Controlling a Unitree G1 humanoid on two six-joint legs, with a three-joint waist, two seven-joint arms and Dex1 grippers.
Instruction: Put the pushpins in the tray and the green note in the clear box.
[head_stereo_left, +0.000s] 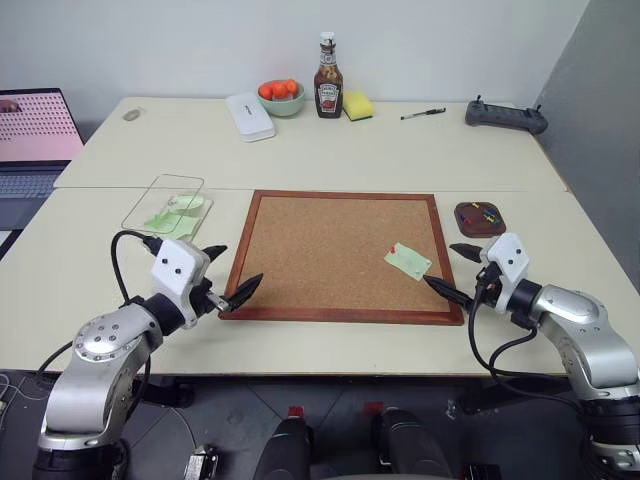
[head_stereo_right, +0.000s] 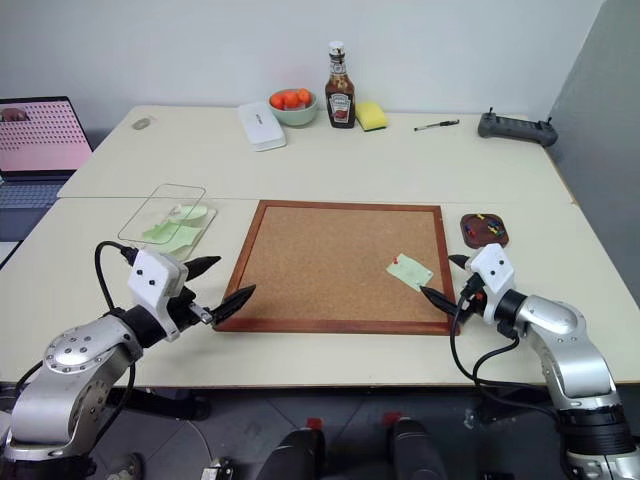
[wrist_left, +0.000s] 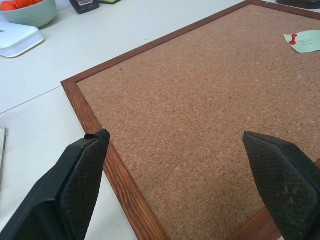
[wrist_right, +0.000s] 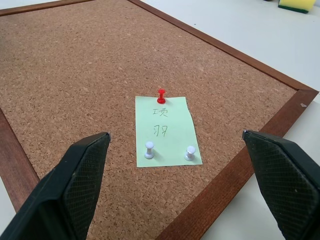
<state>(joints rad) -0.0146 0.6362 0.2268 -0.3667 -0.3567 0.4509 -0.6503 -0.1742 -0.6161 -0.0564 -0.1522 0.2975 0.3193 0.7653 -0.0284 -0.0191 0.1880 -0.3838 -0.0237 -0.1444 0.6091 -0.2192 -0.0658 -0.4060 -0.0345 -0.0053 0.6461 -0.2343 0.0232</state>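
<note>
A pale green note (wrist_right: 167, 131) lies on the cork board (head_stereo_left: 330, 250) near its right edge, pinned by a red pushpin (wrist_right: 161, 95) and two white ones (wrist_right: 149, 149). My right gripper (head_stereo_left: 440, 264) stands open at the board's near right corner, pointing at the note and apart from it. The dark brown tray (head_stereo_left: 480, 218) sits right of the board with several coloured pushpins (head_stereo_left: 488, 213) in it. The clear box (head_stereo_left: 168, 205), left of the board, holds pale green slips. My left gripper (head_stereo_left: 240, 265) is open and empty at the board's near left corner.
Along the far side of the table stand a ketchup bottle (head_stereo_left: 328, 78), a bowl of orange fruit (head_stereo_left: 281, 97), a yellow sponge (head_stereo_left: 358, 105), a white flat case (head_stereo_left: 249, 116), a pen (head_stereo_left: 423, 114) and a black controller (head_stereo_left: 505, 117). A laptop (head_stereo_left: 35, 140) sits at far left.
</note>
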